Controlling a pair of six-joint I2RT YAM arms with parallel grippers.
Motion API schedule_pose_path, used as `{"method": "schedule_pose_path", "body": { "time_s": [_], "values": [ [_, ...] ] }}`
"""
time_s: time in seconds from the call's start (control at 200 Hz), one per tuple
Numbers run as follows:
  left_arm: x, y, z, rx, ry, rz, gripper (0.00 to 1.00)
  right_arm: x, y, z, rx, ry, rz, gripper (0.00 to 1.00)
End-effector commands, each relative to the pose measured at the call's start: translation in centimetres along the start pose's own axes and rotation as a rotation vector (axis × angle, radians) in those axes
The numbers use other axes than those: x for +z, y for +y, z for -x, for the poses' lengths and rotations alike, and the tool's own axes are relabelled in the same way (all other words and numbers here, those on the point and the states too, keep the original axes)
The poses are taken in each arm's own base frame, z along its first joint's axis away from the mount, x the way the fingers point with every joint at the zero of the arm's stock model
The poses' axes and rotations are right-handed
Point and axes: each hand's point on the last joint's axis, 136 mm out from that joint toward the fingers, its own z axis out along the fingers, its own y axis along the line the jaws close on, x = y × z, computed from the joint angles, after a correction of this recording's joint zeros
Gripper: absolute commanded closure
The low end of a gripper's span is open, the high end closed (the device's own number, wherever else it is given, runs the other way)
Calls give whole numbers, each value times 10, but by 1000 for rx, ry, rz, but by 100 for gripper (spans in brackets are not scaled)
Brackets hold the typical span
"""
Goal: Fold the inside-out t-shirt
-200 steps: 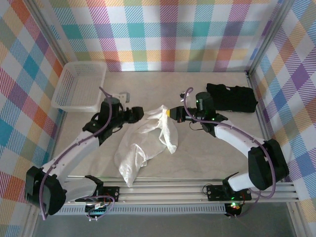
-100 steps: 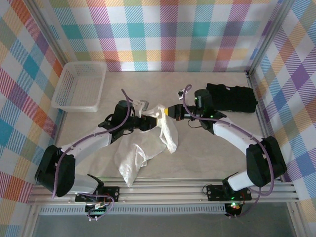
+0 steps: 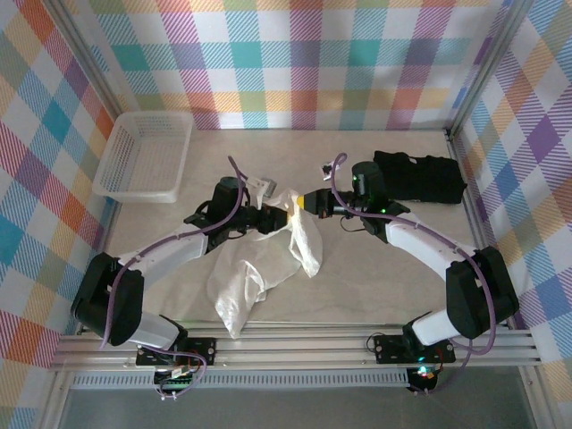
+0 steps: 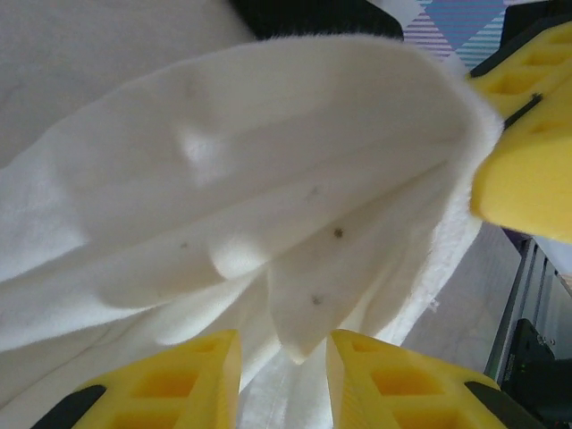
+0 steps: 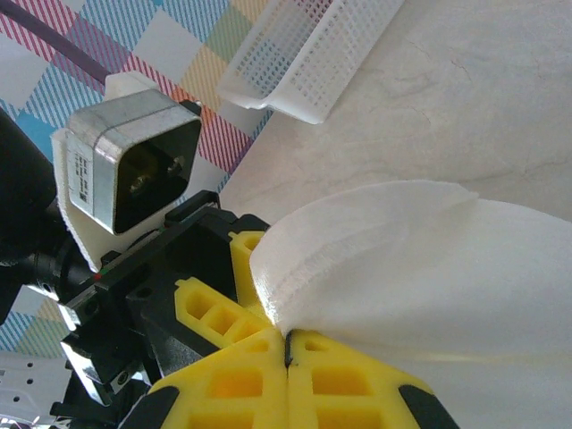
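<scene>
Two claws meet on one small bunch of the inside-out t-shirt (image 3: 259, 268), which lies crumpled at the middle of the table (image 3: 384, 286), its top lifted between them and the rest trailing toward the near left. Your right gripper (image 5: 286, 338) is clamped on a thin edge. Your left gripper (image 4: 284, 344) has its jaws partly apart with a hanging fold between them, not pinching it. The danger, as I judge it, is that you catch several layers at once there, so pulling apart leaves the shirt bunched instead of spread. The yellow fingers (image 4: 527, 170) sit almost touching, so they may clash, or one claw may tug cloth out of the other's hold. Thin cloth slips easily.
</scene>
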Motion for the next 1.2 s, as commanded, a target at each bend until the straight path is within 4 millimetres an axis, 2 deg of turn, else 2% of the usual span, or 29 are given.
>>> {"method": "schedule_pose_path", "body": {
  "time_s": [0.0, 0.08, 0.25, 0.375, 0.46, 0.57, 0.735, 0.91, 1.0, 1.074, 1.124, 1.194],
  "values": [
    [1, -15, 17, 50, -30, -52, 70, -1, 9, 10, -32, -11, 33, 100],
    [2, -18, 19, 53, -31, -62, 72, -1, 8, 9, -29, -10, 33, 100],
    [3, -17, 21, 53, -31, -58, 84, -2, 10, 11, -33, -16, 32, 100],
    [-5, -11, 25, 53, -51, 6, 100, -7, 10, 14, -54, -23, -8, 100],
    [-17, -7, 30, 56, -88, 68, 100, -16, 1, 17, -82, -29, -117, 100],
    [-35, -12, 36, 69, -126, 91, 100, -31, -13, 21, -123, -47, -257, 100],
    [-58, -18, 43, 104, -172, 135, 100, -39, -13, 24, -153, -63, -298, 100],
    [-82, -9, 51, 112, -219, 251, 100, -54, -13, 32, -201, -94, -372, 100],
    [-100, -1, 62, 93, -272, 343, 100, -68, -14, 40, -237, -124, -446, 100],
    [-123, 10, 77, 59, -342, 464, 100, -89, -16, 54, -286, -163, -563, 100],
    [-145, 15, 91, 35, -399, 548, 100, -108, -18, 69, -323, -196, -660, 100],
    [-181, 22, 113, 3, -491, 670, 100, -142, -10, 99, -379, -279, -784, 100]
  ]
}}
